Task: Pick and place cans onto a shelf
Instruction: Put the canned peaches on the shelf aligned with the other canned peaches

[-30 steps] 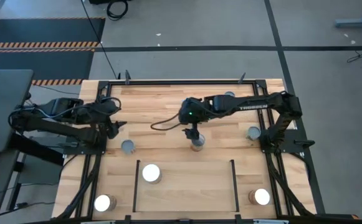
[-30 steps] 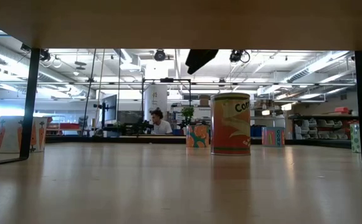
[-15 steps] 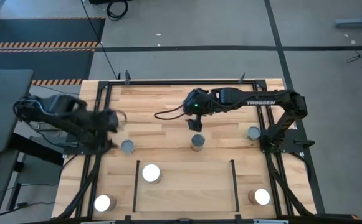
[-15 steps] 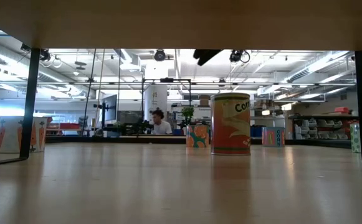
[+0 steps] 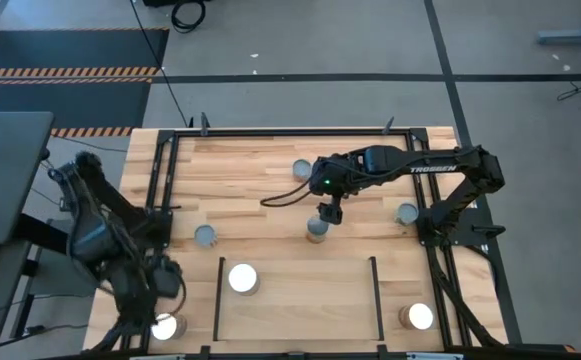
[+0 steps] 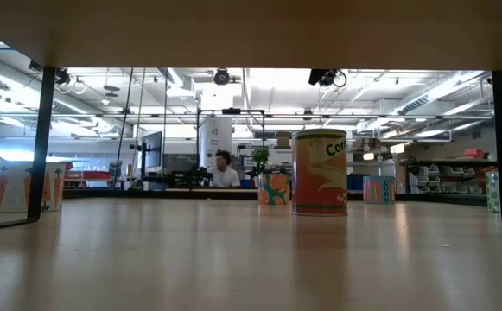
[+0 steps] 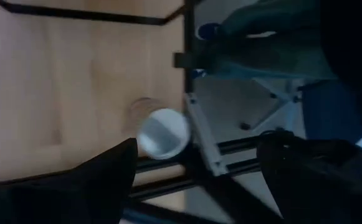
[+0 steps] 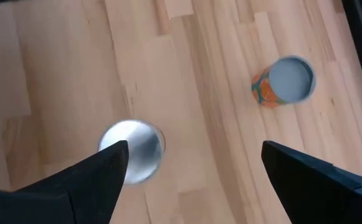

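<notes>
While the right gripper point(image 5: 329, 213) hangs over the middle of the table with fingers spread wide and empty, a grey-topped can point(image 5: 316, 230) stands just below it, outside the shelf point(image 5: 300, 300). The left gripper point(image 5: 160, 290), fingers also apart, hovers by a white-topped can point(image 5: 165, 326) at the table's near-left corner.

White-topped can point(image 7: 162, 132), blurred, apparently beside the table's black frame point(image 7: 200, 140).

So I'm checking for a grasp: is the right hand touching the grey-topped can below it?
Apart. The right wrist view shows the right hand open, bare wood between its fingers and the grey-topped can partly hidden below the left finger's tip.
</notes>
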Robot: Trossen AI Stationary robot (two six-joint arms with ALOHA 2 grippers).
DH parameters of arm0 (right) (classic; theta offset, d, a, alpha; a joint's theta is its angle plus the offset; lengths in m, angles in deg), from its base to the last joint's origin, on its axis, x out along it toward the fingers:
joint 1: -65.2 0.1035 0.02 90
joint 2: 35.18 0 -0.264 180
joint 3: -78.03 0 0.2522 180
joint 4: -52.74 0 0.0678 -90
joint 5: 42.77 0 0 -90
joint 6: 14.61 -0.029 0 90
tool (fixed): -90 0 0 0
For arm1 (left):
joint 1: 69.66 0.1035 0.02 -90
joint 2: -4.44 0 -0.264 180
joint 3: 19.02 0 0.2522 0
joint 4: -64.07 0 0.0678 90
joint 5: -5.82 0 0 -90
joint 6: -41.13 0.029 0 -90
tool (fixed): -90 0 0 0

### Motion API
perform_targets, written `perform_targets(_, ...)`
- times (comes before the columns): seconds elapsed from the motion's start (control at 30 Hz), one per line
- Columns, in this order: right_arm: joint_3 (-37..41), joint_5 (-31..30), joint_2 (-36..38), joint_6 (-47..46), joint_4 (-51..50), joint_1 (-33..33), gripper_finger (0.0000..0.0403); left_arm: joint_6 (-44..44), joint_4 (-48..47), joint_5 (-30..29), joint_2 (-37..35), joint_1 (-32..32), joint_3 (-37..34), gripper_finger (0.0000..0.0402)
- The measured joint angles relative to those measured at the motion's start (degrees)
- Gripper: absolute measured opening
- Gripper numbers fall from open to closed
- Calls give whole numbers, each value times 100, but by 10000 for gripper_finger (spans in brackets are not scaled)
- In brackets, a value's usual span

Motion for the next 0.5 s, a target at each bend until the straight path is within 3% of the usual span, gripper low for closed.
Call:
perform_targets(0.23,0,-263,93,-173,-228,193,374,22,172,157,830,-400,1,333)
perform_targets(0.5,0,-355,145,-600,-402,247,374,-158,144,95,1313,-886,-19,339)
